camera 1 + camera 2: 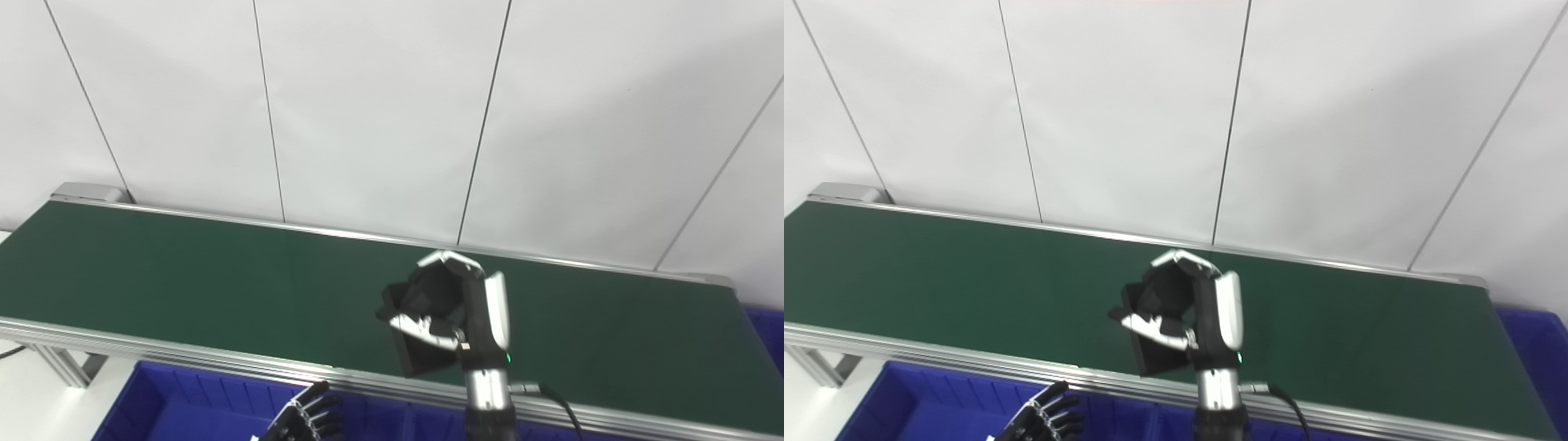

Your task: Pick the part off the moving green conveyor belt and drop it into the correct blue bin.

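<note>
My right hand (456, 312) grips the black part (422, 349) at lower centre, above the green belt (184, 282); my left hand (306, 416), fingers spread, hovers over the blue bin (177, 404) at bottom left.

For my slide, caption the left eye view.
Right hand grips a black part over the green conveyor belt.

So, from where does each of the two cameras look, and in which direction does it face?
Left eye view: on the head, looking down at the green belt; shows the right hand holding the black part and the left hand.
Right eye view: beside it, a little to the right, same direction, same hands.
Shared: belt, blue bin, wall.
</note>
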{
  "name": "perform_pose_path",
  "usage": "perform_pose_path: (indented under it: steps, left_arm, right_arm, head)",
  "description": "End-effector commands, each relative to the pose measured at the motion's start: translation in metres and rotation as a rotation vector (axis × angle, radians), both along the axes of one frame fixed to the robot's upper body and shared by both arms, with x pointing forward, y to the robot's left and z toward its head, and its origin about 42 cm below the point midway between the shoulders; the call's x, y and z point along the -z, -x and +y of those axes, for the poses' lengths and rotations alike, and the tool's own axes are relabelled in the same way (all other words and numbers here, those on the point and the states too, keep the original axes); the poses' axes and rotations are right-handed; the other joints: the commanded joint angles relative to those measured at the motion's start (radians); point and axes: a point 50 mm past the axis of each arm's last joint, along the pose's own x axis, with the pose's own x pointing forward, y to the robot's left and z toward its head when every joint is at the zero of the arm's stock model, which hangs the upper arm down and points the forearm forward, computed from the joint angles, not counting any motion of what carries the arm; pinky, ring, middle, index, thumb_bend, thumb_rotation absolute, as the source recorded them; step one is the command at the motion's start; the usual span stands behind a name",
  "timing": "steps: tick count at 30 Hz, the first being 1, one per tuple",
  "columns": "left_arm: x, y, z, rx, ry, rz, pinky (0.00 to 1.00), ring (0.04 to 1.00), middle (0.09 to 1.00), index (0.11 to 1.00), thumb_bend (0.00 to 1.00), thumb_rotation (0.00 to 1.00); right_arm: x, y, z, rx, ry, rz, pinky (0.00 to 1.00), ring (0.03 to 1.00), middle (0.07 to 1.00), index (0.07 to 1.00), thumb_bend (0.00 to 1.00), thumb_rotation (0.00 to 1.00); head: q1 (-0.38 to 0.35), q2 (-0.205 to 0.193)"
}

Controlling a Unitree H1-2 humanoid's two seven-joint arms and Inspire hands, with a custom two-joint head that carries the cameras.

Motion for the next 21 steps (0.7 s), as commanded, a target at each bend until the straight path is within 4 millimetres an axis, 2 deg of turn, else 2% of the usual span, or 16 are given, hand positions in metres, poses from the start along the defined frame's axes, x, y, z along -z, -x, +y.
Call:
perform_pose_path:
  steps: [1, 8, 14, 21]
  left_arm:
    - [-0.013, -0.007, 0.003, 0.017, 0.006, -0.053, 0.66, 0.669, 0.735, 0.79, 0.52, 0.0]
    - [-0.02, -0.009, 0.011, 0.041, 0.007, -0.04, 0.67, 0.676, 0.737, 0.777, 0.53, 0.0]
    - [-0.025, -0.009, 0.018, 0.053, 0.017, -0.028, 0.68, 0.681, 0.735, 0.775, 0.52, 0.0]
    - [-0.027, -0.01, 0.025, 0.051, 0.034, -0.02, 0.67, 0.673, 0.727, 0.771, 0.51, 0.0]
  right_arm:
    - [-0.001, 0.01, -0.013, 0.03, 0.003, 0.006, 0.07, 0.444, 0.142, 0.122, 0.51, 0.0]
    - [0.04, 0.055, -0.052, 0.137, -0.014, 0.172, 0.08, 0.444, 0.147, 0.121, 0.51, 0.0]
    - [0.069, 0.094, -0.081, 0.21, -0.068, 0.303, 0.08, 0.444, 0.147, 0.125, 0.51, 0.0]
    - [0.097, 0.117, -0.103, 0.319, -0.087, 0.41, 0.07, 0.444, 0.141, 0.127, 0.51, 0.0]
  head:
    - [-0.013, 0.01]
    - [-0.083, 0.061]
    - [-0.111, 0.1]
    - [-0.141, 0.124]
